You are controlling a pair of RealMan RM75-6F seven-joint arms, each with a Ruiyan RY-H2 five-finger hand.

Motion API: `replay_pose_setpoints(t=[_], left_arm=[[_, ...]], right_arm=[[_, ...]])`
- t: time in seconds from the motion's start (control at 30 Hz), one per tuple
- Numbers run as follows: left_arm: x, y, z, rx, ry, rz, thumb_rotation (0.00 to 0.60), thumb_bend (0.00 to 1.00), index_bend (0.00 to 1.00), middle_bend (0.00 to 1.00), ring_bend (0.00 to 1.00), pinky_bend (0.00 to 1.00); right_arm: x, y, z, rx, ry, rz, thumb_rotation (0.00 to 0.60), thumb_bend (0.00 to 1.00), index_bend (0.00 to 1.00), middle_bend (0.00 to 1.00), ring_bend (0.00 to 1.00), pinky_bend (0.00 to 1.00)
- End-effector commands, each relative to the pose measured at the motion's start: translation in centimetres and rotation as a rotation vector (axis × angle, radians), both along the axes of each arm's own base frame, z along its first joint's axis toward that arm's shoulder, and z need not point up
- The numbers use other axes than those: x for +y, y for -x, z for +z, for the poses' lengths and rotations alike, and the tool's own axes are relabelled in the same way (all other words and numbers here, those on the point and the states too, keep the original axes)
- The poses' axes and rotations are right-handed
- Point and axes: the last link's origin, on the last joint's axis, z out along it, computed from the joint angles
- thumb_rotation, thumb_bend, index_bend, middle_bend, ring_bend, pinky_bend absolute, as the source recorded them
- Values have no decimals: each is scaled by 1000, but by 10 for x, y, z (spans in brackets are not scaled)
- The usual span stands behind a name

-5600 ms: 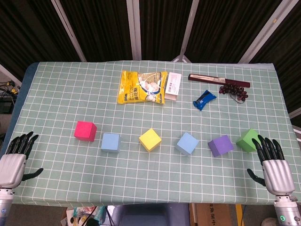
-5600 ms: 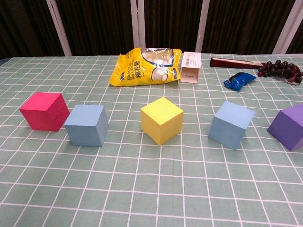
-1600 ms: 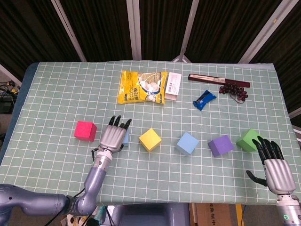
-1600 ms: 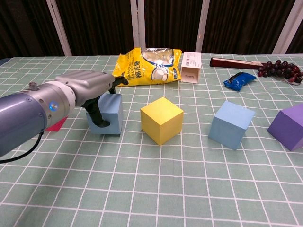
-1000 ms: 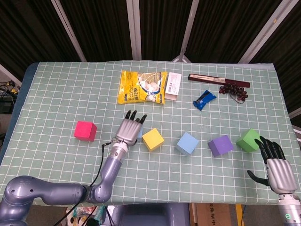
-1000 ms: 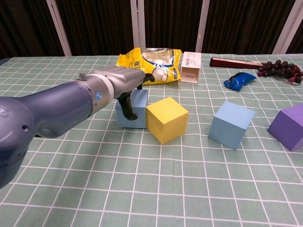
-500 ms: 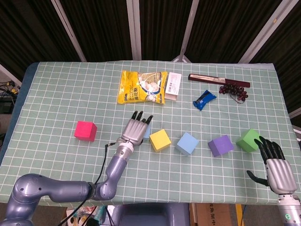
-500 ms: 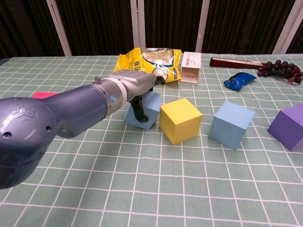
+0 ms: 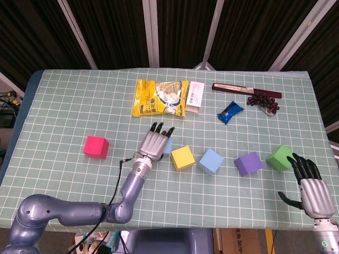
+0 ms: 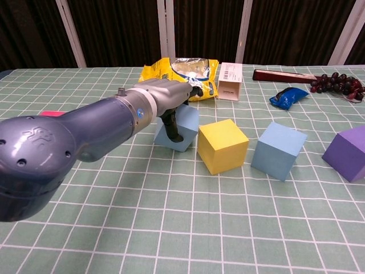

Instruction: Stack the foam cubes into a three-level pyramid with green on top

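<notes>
My left hand (image 9: 154,145) lies over a light blue cube (image 9: 168,147), thumb on its near face and fingers across the top. In the chest view the same hand (image 10: 162,95) grips this cube (image 10: 183,130), which is tilted and touches the yellow cube (image 10: 222,145). To the right of the yellow cube (image 9: 183,157) stand a second light blue cube (image 9: 211,161), a purple cube (image 9: 248,163) and the green cube (image 9: 279,157). The red cube (image 9: 96,146) sits alone at the left. My right hand (image 9: 310,185) hovers with fingers spread at the front right edge, just below the green cube.
At the back of the checked tablecloth lie a yellow snack bag (image 9: 159,98), a white carton (image 9: 194,97), a blue packet (image 9: 230,112), a dark flat box (image 9: 246,90) and a bunch of grapes (image 9: 263,102). My left forearm (image 10: 63,142) fills the chest view's left side.
My left hand came in from the front left edge, took hold of the left blue cube and slid it right. That cube has pushed the yellow cube a little to the right.
</notes>
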Motion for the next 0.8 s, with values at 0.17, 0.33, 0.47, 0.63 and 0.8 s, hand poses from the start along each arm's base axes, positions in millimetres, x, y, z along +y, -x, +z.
replay_pose_setpoints(t=[0.17, 0.33, 0.47, 0.63, 0.8], left_arm=[[3, 7, 4, 3, -16, -1, 600, 363, 0, 311, 0, 0], [6, 12, 7, -10, -25, 3, 600, 362, 0, 311, 0, 0], [7, 17, 7, -15, -22, 10, 600, 362, 0, 310, 0, 0], [7, 18, 3, -39, -10, 21, 600, 362, 0, 309, 0, 0], [6, 16, 0, -57, 3, 14, 600, 362, 0, 309, 0, 0]], right_arm=[[0, 0, 0, 0, 0, 1, 600, 222, 0, 0, 0, 24], [0, 0, 0, 1, -1, 0, 600, 222, 0, 0, 0, 24], [0, 0, 0, 3, 0, 1, 600, 221, 0, 0, 0, 24], [0, 0, 0, 5, 1, 3, 600, 222, 0, 0, 0, 24], [0, 0, 0, 6, 2, 2, 600, 221, 0, 0, 0, 24]])
